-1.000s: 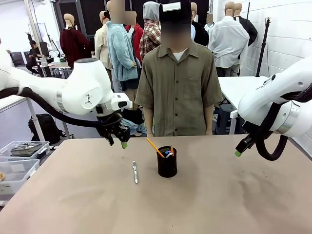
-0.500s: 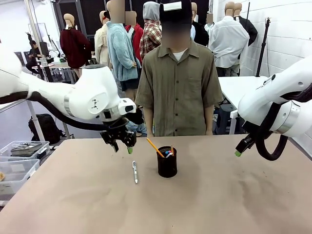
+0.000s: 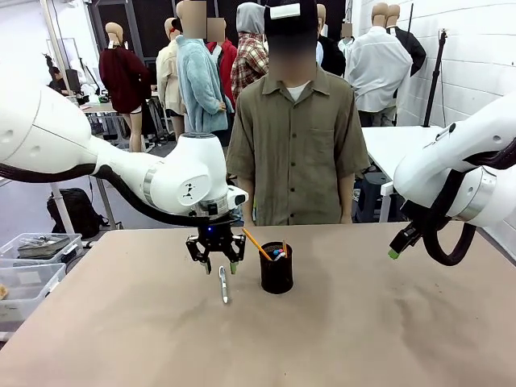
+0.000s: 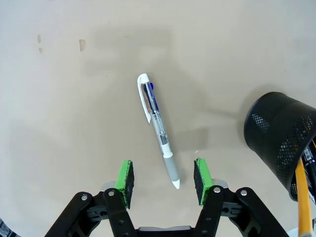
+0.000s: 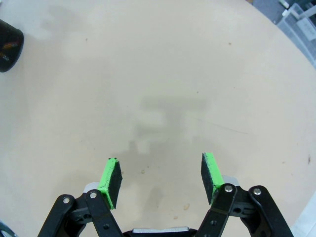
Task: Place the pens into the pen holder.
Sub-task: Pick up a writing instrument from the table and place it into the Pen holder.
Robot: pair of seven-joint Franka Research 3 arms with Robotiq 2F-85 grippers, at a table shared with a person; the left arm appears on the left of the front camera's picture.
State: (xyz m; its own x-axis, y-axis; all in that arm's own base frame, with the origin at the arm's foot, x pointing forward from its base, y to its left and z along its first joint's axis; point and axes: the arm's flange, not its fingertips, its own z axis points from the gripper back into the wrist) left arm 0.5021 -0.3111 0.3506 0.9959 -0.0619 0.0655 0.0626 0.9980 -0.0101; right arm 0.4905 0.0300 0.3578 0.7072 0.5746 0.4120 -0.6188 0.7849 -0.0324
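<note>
**Last pen on the table, lining up the grab**

The table [image 3: 379, 339] has the black mesh pen holder [image 3: 276, 276] sitting mid-table, with the orange pencil [image 3: 256, 243] already leaning out of it. The silver-white pen [image 4: 158, 129] lies flat just left of the holder, not touching it.

My left gripper [image 3: 219, 267] hangs low over that pen, jaws apart and empty. On the wrist cam only the tip end sits between the green pads [image 4: 125, 178], and the barrel runs off a bit slanted. I reckon I should slide along towards mid-barrel, square up the wrist, drop straight down and pinch across it, or it'll pivot on the lift.

The right gripper [image 5: 160, 175] is parked over bare table, also open and empty.

Versus a second ago, the left arm has swung in from the left and dropped over the pen. The pen, holder and right arm haven't budged.
</note>
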